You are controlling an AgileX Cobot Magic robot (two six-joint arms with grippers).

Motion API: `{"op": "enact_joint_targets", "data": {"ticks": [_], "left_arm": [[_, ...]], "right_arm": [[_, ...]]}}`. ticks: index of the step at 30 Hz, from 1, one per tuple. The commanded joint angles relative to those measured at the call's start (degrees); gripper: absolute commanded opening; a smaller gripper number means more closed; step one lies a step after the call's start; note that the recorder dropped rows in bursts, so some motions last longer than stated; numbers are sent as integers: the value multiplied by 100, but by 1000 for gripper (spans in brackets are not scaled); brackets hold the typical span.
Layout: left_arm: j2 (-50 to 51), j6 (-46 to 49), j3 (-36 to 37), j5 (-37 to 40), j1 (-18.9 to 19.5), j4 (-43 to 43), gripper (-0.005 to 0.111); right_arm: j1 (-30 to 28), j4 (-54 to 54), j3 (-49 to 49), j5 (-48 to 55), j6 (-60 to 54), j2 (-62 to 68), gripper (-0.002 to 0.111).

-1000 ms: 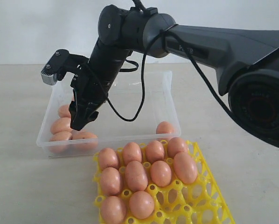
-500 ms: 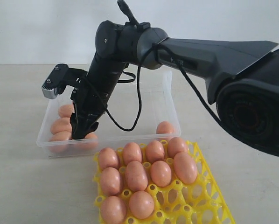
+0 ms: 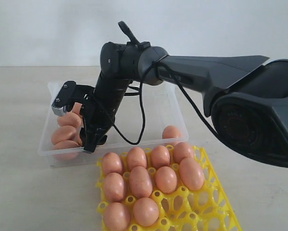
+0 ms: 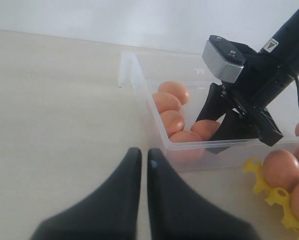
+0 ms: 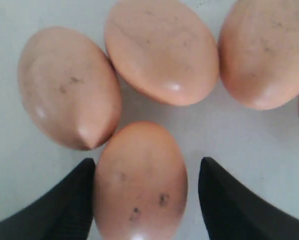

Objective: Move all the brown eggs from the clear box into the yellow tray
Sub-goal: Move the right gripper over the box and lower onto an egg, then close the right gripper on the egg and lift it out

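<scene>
Right gripper [image 3: 95, 143] stands spread inside the clear box [image 3: 129, 147], fingers flanking one brown egg [image 5: 139, 182] in a cluster, apparently not yet squeezing it. Ten eggs [image 3: 140, 181] sit in the yellow tray [image 3: 216, 202] just before the box. Left gripper [image 4: 141, 155] hangs clenched and empty beside the box.

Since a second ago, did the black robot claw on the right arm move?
Yes. The black right gripper dropped lower into the clear plastic box, down toward its near wall. Its open jaws now sit on either side of one brown egg.
</scene>
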Motion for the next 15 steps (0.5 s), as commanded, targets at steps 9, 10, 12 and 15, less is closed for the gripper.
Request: {"op": "enact_joint_targets", "data": {"ticks": [9, 10, 12, 15], "left_arm": [[24, 24, 23, -43, -13, 24, 4], [24, 24, 23, -43, -13, 24, 4], [24, 24, 23, -43, -13, 24, 4], [24, 24, 23, -43, -13, 24, 4]], "right_arm": [[-10, -36, -13, -324, -22, 29, 0], [-10, -36, -13, -324, -7, 29, 0], [-10, -36, -13, -324, 122, 7, 0], [-10, -36, -13, -299, 509, -48, 0]]}}
